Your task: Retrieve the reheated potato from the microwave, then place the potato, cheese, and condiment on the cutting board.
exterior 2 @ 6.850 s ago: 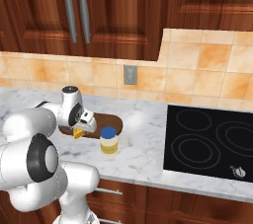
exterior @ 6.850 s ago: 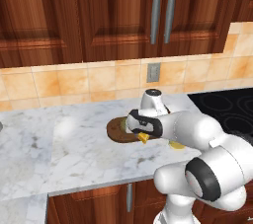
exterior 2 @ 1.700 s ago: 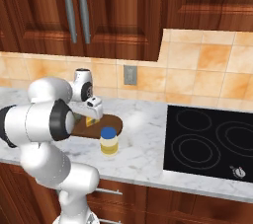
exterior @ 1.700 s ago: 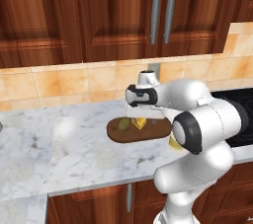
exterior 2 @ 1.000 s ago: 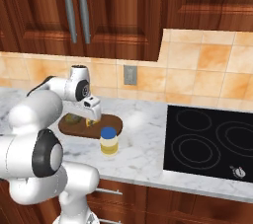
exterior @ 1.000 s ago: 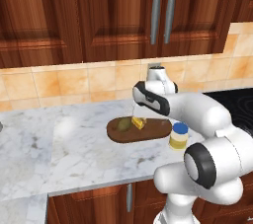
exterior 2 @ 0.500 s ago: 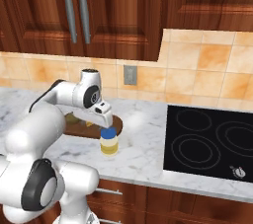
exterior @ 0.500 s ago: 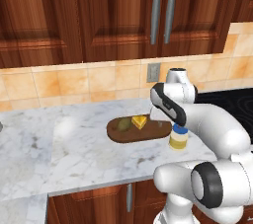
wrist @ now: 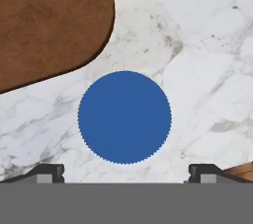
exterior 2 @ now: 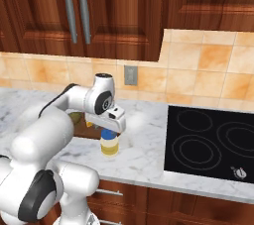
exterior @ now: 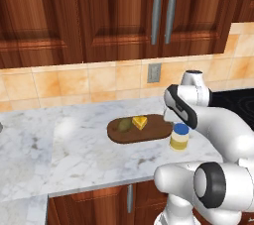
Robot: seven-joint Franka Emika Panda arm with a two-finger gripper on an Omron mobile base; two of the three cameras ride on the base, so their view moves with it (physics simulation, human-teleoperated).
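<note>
With the potato (exterior: pixel 124 125) and cheese (exterior: pixel 140 122) already on the cutting board (exterior: pixel 154 131), the gripper (wrist: pixel 126 171) hangs wide open directly above the condiment (exterior: pixel 179 137), standing on the counter (exterior: pixel 74 154) just off the board's right end, so it should descend and close around the cap.

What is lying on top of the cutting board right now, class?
On the cutting board lie the potato and the cheese, side by side. The condiment stands off it on the marble. The arm covers the board's right end.
</note>
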